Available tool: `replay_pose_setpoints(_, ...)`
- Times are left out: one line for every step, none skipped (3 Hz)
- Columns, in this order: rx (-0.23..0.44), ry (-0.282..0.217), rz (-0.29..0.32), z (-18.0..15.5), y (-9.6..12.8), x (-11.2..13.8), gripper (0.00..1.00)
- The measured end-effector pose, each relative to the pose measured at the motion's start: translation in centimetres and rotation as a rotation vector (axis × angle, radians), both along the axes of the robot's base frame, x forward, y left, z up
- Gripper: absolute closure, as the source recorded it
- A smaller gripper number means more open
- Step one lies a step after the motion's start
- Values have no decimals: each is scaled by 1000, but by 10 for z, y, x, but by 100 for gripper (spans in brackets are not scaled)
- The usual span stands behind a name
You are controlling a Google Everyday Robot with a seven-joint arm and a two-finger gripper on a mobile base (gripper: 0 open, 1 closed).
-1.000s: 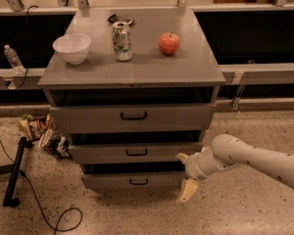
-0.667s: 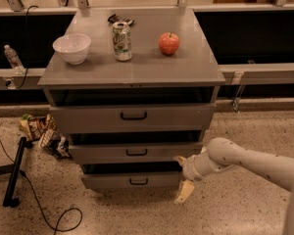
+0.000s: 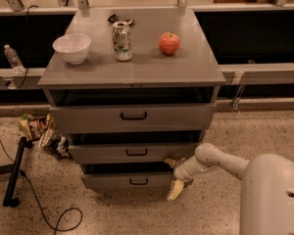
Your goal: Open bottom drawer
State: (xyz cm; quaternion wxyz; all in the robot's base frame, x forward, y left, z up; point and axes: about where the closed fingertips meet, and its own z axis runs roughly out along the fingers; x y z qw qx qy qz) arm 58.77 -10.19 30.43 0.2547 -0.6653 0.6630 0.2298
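We judge the narrow grey metal bottom drawer (image 3: 112, 181) only slightly out. Our pale two-finger gripper (image 3: 172, 177), spread wide, sits at its right edge, so most pulling remains.

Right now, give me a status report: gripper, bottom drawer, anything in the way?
Gripper open, at bottom drawer right end, off its handle. Drawer slightly out. Snack bags on floor to its left, apart.
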Motion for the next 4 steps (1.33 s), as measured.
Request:
replay_pose_setpoints(-12, -12, 4, -21, -8, 7, 0)
replay_pose_setpoints(-29, -28, -3, -40, -18, 7, 0)
replay_pose_setpoints(-37, -60, -15, -59, -24, 10, 0)
replay_pose_setpoints(-59, -99, -11, -71, -27, 16, 0)
